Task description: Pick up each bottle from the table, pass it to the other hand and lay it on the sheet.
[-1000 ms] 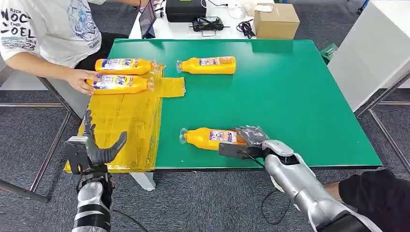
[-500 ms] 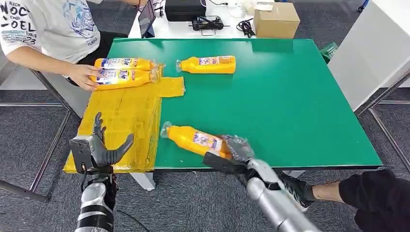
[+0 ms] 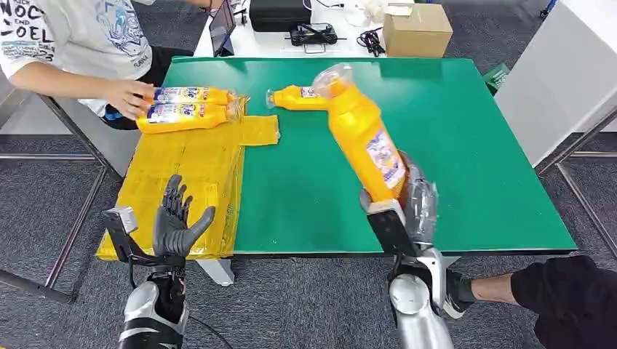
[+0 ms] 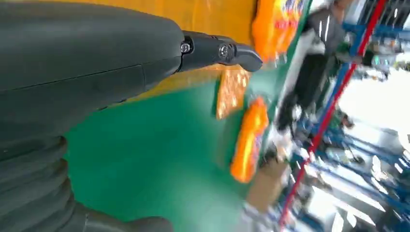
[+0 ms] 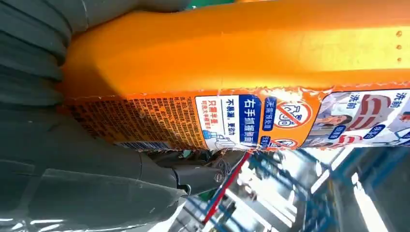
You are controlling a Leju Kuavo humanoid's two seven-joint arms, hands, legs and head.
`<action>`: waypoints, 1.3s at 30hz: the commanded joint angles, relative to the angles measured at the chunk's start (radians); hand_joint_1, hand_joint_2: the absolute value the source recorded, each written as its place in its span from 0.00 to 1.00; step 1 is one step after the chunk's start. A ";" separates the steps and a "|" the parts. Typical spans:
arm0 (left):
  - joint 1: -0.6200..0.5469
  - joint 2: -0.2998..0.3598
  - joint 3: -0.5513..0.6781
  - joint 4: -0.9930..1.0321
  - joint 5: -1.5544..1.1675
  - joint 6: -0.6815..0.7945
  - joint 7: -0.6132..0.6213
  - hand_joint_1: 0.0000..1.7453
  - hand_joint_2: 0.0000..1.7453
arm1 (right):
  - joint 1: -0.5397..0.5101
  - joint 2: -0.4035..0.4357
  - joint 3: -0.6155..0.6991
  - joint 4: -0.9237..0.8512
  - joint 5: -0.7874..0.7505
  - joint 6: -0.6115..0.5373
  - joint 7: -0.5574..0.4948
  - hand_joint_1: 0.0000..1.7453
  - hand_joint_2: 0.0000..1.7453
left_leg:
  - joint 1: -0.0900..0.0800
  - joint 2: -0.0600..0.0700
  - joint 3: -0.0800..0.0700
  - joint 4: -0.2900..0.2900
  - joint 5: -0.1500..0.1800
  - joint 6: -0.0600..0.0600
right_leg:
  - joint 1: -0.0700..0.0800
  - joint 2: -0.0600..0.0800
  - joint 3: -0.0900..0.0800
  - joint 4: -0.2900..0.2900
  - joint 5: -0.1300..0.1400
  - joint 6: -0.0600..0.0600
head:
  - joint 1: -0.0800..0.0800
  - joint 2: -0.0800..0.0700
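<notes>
The right hand (image 3: 399,212) grips an orange bottle (image 3: 360,131) by its base, raised above the green worktop's (image 3: 473,145) near edge, cap tilted up and away. The left hand (image 3: 177,224) waits with fingers spread wide, holding nothing, over the yellow sheet's (image 3: 182,174) near edge. The step in hand looks like the handover; next, the hands must meet. Four bottles: one held, one lying near the worktop's far edge (image 3: 295,97), two on the sheet (image 3: 185,105).

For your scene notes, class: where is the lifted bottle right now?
In the head view, the lifted bottle stands tilted in the right robot hand, above the green table's near edge.
</notes>
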 commanded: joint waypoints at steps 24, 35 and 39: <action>-0.033 0.143 -0.384 0.155 0.367 -0.225 0.025 0.00 1.00 | -0.034 0.049 0.338 0.508 0.016 0.169 -0.160 1.00 1.00 | 0.002 0.006 0.008 -0.003 -0.003 -0.002 | 0.002 0.005 0.007 -0.002 -0.001 -0.003 | 0.001 0.000; -0.015 0.185 -0.476 0.112 0.354 -0.327 -0.014 0.00 1.00 | -0.087 0.038 0.395 0.597 -0.014 0.199 -0.140 1.00 1.00 | 0.002 0.002 0.006 -0.002 -0.002 -0.002 | 0.002 0.002 0.006 -0.002 -0.002 -0.002 | 0.001 0.000; 0.003 0.199 -0.504 0.066 0.361 -0.355 -0.021 0.00 1.00 | -0.087 0.034 0.396 0.593 -0.028 0.208 -0.141 1.00 1.00 | 0.002 0.003 0.005 -0.001 -0.002 -0.002 | 0.002 0.003 0.004 0.000 -0.002 -0.002 | 0.001 0.000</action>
